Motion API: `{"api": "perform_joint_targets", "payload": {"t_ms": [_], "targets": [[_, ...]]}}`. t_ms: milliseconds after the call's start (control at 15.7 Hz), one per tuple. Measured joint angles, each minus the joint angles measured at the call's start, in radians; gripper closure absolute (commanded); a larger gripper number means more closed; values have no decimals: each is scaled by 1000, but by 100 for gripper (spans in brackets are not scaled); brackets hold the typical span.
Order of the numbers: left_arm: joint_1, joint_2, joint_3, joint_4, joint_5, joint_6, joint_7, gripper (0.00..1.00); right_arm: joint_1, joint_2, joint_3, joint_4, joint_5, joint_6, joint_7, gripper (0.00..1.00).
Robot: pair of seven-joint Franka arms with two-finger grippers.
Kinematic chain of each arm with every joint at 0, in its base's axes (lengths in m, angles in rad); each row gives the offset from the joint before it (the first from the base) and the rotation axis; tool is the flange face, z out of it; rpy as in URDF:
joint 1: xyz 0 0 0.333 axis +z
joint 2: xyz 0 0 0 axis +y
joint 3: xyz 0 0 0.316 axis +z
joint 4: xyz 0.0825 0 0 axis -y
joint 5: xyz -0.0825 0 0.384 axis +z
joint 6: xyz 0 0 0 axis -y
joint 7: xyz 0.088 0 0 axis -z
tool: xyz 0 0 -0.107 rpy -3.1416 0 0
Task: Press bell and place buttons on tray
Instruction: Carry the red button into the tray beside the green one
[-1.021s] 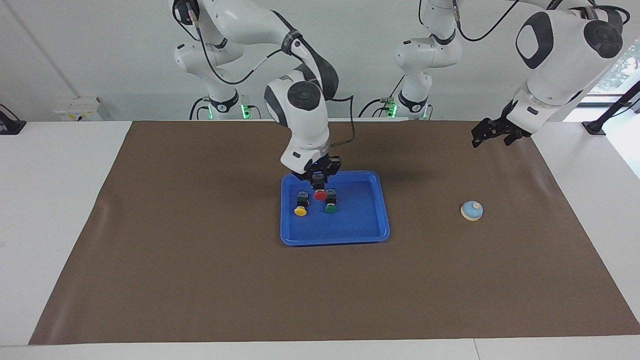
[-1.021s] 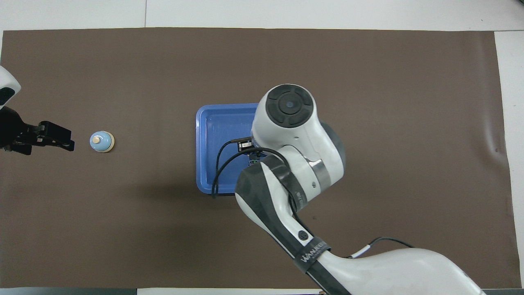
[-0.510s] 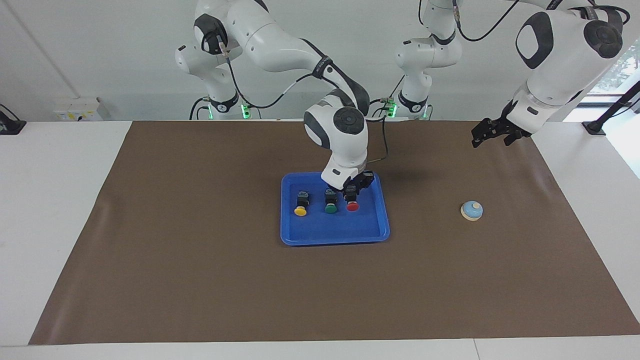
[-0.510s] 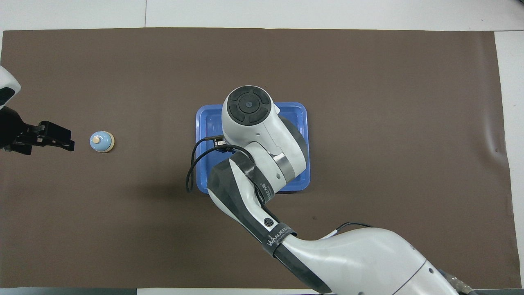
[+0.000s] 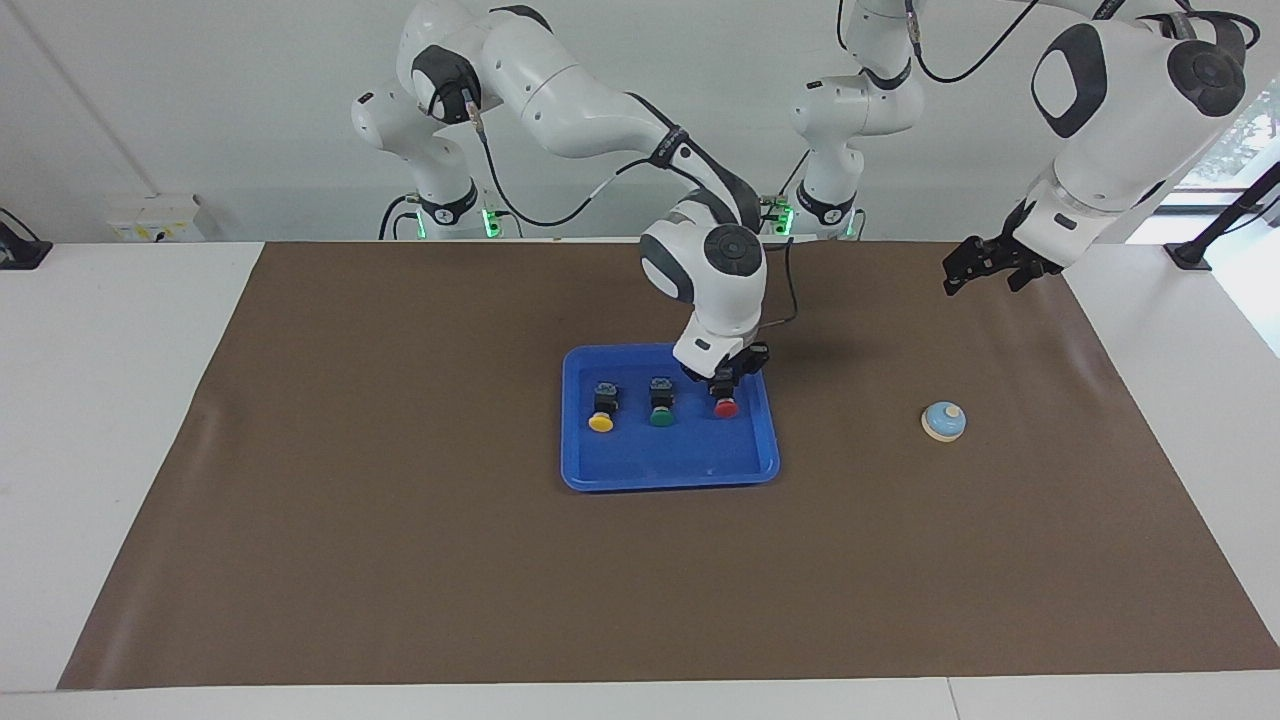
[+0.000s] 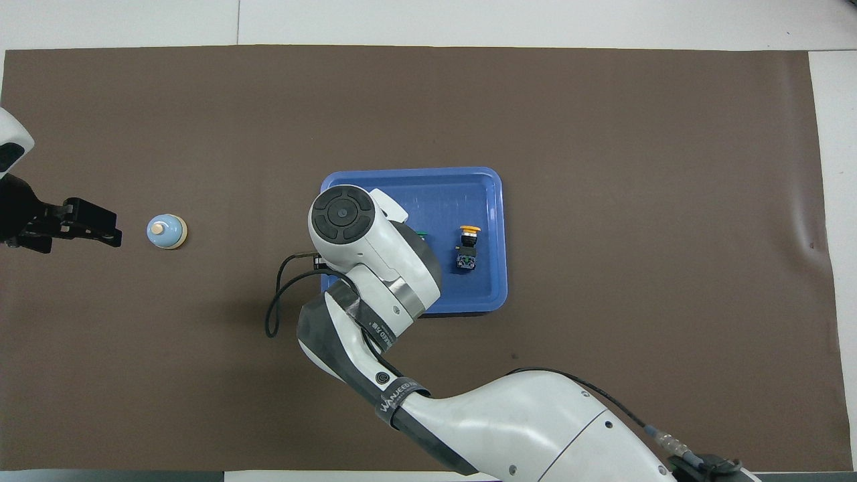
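Right now your right gripper (image 5: 724, 384) has its fingers clamped on the black body of the red button (image 5: 726, 405), which sits at the bottom of the blue tray (image 5: 670, 472) at the end nearest the left arm. Beside it in a row stand the green button (image 5: 661, 412) in the middle and the yellow button (image 5: 601, 416) toward the right arm's end; from overhead your right arm hides the red one and most of the green. Your left gripper (image 5: 984, 266) waits in the air with its fingers apart, over the brown mat (image 5: 400, 560) near the bell (image 5: 943, 421). That bell rests on the mat, well apart from the tray, toward the left arm's end.
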Motion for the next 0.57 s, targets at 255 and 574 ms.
{"api": "perform_joint_targets", "payload": {"t_ms": [255, 574], "targets": [[0, 0, 0, 0, 0, 0, 0, 0, 0, 0, -5, 6, -8, -7, 0, 0], [0, 0, 0, 0, 0, 0, 0, 0, -22, -26, -19, 88, -11, -118, 0, 0]]}}
